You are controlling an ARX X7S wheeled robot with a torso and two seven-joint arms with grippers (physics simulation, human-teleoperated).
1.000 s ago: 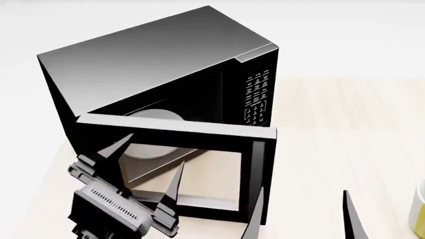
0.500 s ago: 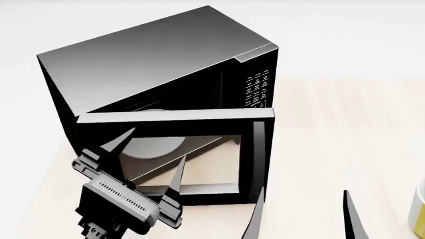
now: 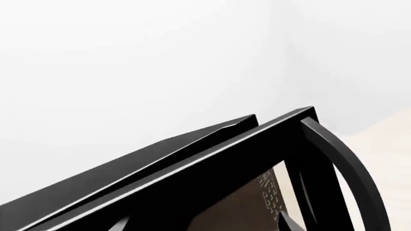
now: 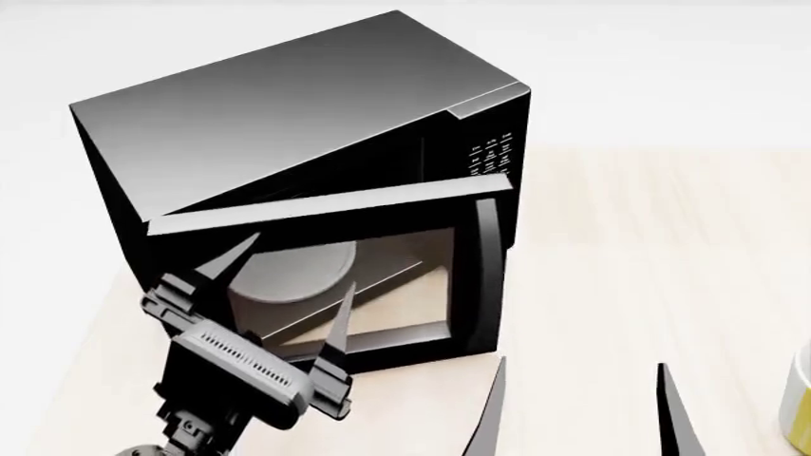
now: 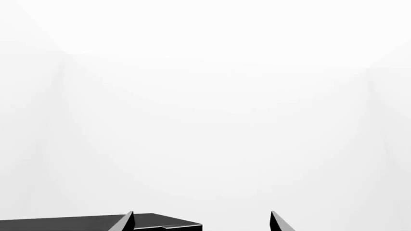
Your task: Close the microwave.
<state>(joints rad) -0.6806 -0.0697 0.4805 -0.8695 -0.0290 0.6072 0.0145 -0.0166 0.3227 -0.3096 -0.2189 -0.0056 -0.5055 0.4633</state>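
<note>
Microwave (image 4: pixel 304 123) sits on the pale surface (image 4: pixel 633 247) with its door (image 4: pixel 342 275) mostly swung in but a gap left, left gripper (image 4: pixel 285 280) fingers apart against the glass.

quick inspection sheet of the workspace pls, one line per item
surface: pale wood table, bare at its right part
job's things: microwave with its door ajar, handle at the free edge, turntable plate visible through the glass
clutter: yellowish object at the right edge, cut off
grippers: left gripper open against the door; right gripper open, holding nothing
cables: nothing seen
surroundings: plain white backdrop
</note>
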